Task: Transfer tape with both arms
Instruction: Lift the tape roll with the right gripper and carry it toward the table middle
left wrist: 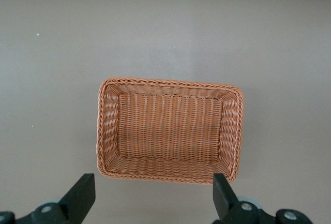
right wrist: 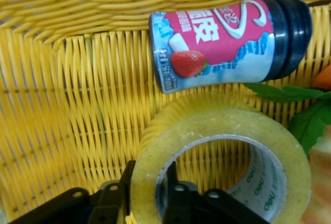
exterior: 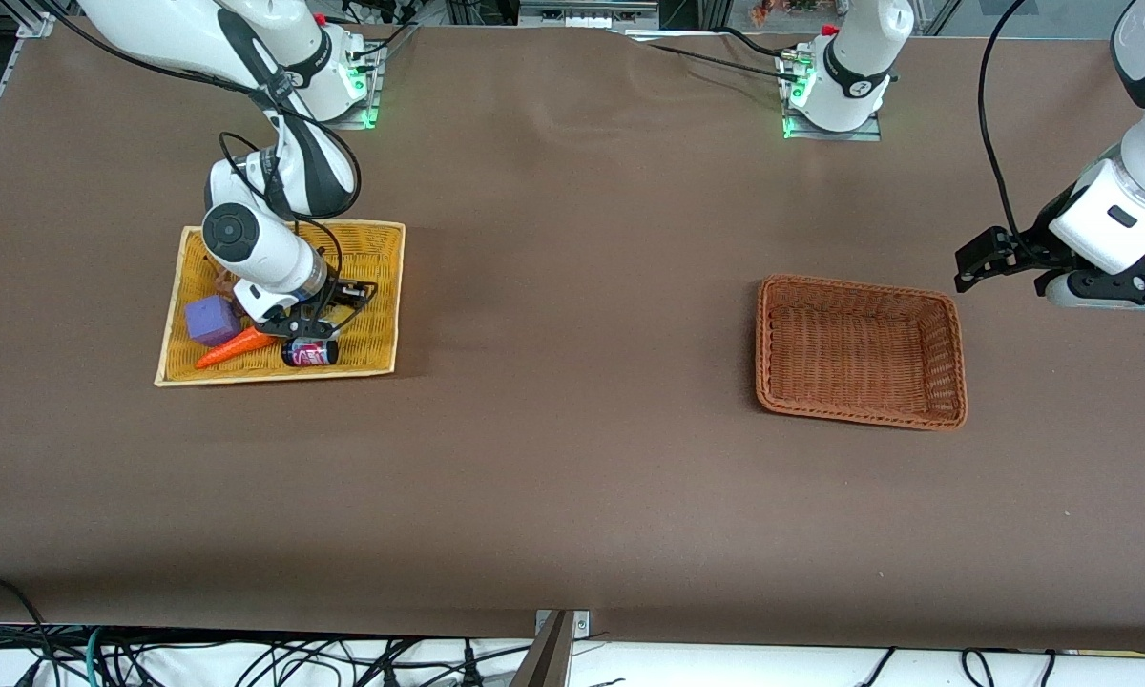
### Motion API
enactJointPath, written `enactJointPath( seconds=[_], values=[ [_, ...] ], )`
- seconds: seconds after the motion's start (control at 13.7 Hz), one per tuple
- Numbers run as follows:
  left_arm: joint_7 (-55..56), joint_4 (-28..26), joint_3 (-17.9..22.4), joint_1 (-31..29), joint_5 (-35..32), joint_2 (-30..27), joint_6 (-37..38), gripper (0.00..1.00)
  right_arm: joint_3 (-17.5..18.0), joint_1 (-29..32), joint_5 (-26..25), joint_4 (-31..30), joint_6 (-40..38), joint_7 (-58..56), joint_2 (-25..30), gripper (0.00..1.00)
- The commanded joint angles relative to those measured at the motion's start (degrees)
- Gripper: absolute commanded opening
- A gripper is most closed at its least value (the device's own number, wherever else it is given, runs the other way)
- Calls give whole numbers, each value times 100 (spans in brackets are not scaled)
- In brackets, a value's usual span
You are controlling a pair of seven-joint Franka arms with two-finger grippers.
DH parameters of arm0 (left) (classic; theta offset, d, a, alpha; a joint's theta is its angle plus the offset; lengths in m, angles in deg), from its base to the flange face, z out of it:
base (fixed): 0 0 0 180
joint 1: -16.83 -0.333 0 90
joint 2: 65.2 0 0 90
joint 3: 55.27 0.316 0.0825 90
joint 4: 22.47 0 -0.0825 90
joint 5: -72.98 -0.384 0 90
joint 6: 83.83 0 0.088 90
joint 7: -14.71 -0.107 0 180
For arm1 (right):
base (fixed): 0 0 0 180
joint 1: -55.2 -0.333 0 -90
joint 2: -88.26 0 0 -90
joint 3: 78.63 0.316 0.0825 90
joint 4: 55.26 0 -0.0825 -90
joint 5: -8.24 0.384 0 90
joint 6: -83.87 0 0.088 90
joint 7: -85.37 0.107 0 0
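Bottle (right wrist: 227, 43) beside tape (right wrist: 222, 151); right tool (right wrist: 147, 193) clamps tape.

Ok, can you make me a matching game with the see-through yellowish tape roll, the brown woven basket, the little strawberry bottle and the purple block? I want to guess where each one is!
Things:
1. translucent yellowish tape roll
2. brown woven basket
3. small strawberry-label bottle with a black cap
4. purple block

Places:
A. lying on its side in the yellow woven tray, beside the tape
B. pinched through its wall by the right gripper
C. on the table under the open, waiting left gripper
D. in the yellow tray, above the orange carrot toy in the front view

Pairs: 1-B, 2-C, 3-A, 4-D
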Motion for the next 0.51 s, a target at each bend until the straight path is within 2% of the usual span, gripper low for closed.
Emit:
enactJointPath(
  seconds=[0.0,0.22,0.44],
  values=[
    [-53,102,-22,13,-73,71,118,100,57,61,-51,-6,-183,-91,224,0],
    [-26,93,-57,13,-73,71,136,100,66,61,-43,177,-795,-170,681,0],
    [43,93,-74,39,-73,71,136,100,328,61,-8,1010,-1920,83,779,0]
  ],
)
